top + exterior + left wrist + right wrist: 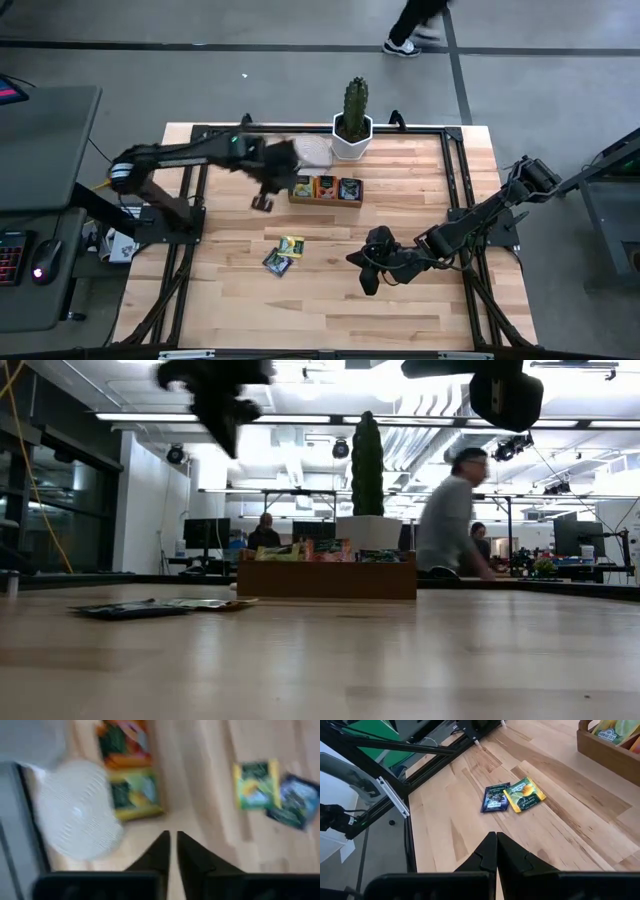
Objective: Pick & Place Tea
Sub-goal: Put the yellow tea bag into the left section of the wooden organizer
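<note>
Left gripper (264, 202) motion-blurred at tray's (325, 201) nine o'clock, fingers nearly together, empty; right gripper (366, 283) closed, empty; packet labels (522, 794) illegible

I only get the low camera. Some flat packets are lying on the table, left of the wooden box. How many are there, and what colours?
Observer: Two tea packets lie loose, a yellow one and a dark blue one, touching each other.
Operator: Which arm is the dark thing up top on the left?
Observer: That is the left gripper, beside the left end of the wooden tray, with nothing between its fingers.
Operator: Where is the other arm?
Observer: The right gripper hangs shut to the right of the two packets.
</note>
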Action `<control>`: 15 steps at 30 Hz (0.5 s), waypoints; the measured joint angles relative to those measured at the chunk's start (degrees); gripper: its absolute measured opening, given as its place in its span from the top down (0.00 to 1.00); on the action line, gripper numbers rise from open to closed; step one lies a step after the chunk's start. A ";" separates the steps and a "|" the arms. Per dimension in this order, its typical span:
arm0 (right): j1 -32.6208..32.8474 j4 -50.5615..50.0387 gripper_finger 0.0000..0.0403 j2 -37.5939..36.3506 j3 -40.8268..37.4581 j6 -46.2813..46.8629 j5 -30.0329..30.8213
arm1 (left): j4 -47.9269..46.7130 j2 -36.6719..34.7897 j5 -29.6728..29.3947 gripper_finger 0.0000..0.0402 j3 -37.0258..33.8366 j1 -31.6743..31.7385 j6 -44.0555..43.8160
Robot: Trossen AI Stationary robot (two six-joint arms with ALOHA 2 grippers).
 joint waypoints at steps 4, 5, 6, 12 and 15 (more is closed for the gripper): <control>-0.14 0.04 1.00 0.03 0.00 0.02 0.04 | 8.73 -9.31 2.13 0.98 -14.63 -4.73 -6.05; -0.38 0.29 1.00 0.31 0.00 0.06 0.02 | 10.68 -11.38 2.80 0.98 -18.52 -5.90 -7.69; -0.64 0.74 1.00 0.67 0.00 0.06 -0.23 | 12.85 -13.13 3.18 0.99 -22.29 -7.28 -9.59; -2.98 4.95 1.00 5.82 0.01 -1.66 -3.69 | 31.96 -17.90 4.65 1.00 -38.39 -14.79 -15.86; -5.18 5.70 1.00 9.61 2.11 -2.57 -6.40 | 36.70 -17.41 4.79 1.00 -42.37 -17.47 -16.40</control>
